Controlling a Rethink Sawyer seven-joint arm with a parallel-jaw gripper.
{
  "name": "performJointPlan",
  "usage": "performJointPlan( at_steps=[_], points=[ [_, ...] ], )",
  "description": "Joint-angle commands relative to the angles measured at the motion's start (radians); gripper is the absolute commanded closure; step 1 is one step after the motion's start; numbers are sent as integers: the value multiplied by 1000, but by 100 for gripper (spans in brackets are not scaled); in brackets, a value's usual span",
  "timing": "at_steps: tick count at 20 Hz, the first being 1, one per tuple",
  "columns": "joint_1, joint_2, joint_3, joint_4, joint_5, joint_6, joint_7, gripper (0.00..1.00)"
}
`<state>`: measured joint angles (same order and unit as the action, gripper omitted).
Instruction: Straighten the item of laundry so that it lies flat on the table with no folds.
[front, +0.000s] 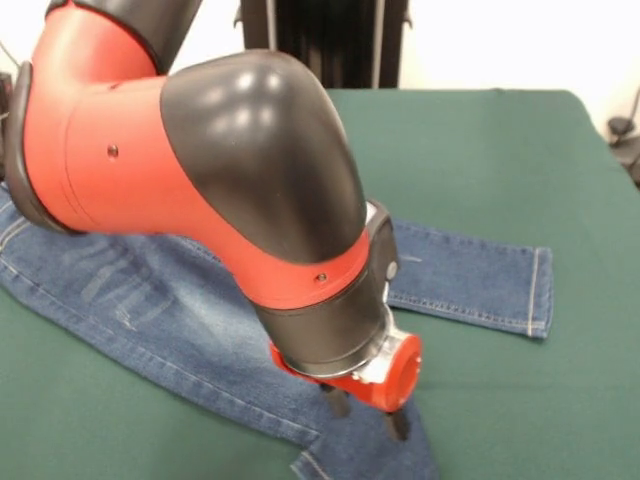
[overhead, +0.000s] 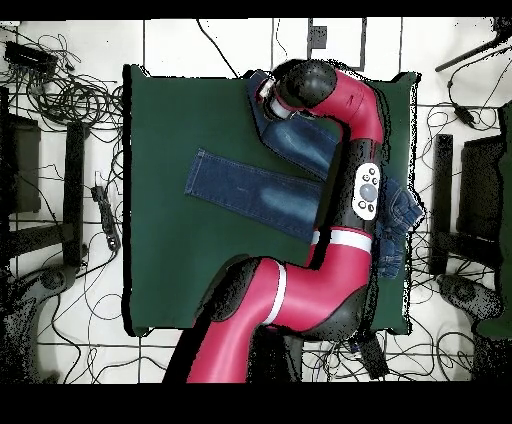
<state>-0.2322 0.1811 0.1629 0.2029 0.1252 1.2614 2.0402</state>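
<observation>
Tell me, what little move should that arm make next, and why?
Probably lower the end effector the last bit onto the jeans leg beneath it and grip the cloth. Its two dark fingers stand apart just above the denim, and that leg runs at an angle to the other on the table.

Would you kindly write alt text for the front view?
A red and black robot arm reaches down, its gripper over blue jeans spread on a green table. One leg lies flat toward the right.
</observation>
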Motion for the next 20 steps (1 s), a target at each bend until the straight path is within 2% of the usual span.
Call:
performJointPlan(
  at_steps=[1, 12, 15, 20],
  points=[
    [38, -17, 153, 149, 83, -35, 111, 0],
    [59, -51, 122, 213, 160, -56, 179, 0],
    [63, -62, 65, 201, 123, -25, 136, 0],
    [74, -76, -41, 110, 25, 111, 75, 0]
  ],
)
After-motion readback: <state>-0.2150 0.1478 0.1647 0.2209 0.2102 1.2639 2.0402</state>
